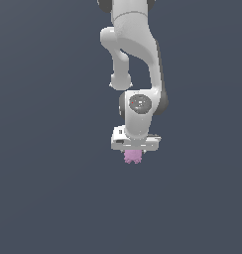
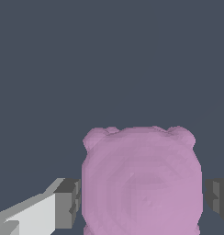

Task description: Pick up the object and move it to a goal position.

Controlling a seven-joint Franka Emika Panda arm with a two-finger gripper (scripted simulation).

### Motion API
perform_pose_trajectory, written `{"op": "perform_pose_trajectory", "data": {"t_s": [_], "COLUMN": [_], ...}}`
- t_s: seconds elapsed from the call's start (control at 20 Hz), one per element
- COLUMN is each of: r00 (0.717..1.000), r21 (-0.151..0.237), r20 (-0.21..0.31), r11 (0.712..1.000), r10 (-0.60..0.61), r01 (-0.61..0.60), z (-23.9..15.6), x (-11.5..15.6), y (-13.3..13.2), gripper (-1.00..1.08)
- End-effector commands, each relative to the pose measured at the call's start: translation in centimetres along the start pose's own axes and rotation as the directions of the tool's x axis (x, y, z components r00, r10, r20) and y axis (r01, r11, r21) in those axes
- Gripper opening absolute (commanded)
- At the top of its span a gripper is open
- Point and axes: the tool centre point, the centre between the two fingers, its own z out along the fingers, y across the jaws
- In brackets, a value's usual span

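Plain grey-blue backdrop, claw [image 1: 133, 155] clamping pink object [image 2: 141, 183]

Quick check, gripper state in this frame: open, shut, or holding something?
Gripper: fingers sit at both sides of the pink object; whether they are clamped on it cannot be told.

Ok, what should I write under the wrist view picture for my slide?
Small pale pink lump with little nubs sits between the gripper's two grey fingertips, filling the gap over a plain dark grey background.
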Motion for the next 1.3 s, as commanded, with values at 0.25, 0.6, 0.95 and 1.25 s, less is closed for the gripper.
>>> {"op": "perform_pose_trajectory", "data": {"t_s": [0.25, 0.6, 0.95, 1.25], "r00": [1.0, 1.0, 1.0, 1.0], "r21": [0.0, 0.0, 0.0, 0.0], "r20": [0.005, 0.011, 0.016, 0.019], "r11": [1.0, 1.0, 1.0, 1.0], "r10": [-0.001, -0.002, -0.003, -0.004], "r01": [0.001, 0.002, 0.003, 0.004], "z": [-1.6, -3.2, -4.5, -5.2], "x": [3.2, 6.8, 9.8, 11.5], "y": [0.1, 0.2, 0.3, 0.3], "gripper": [-1.0, -1.0, -1.0, -1.0]}}
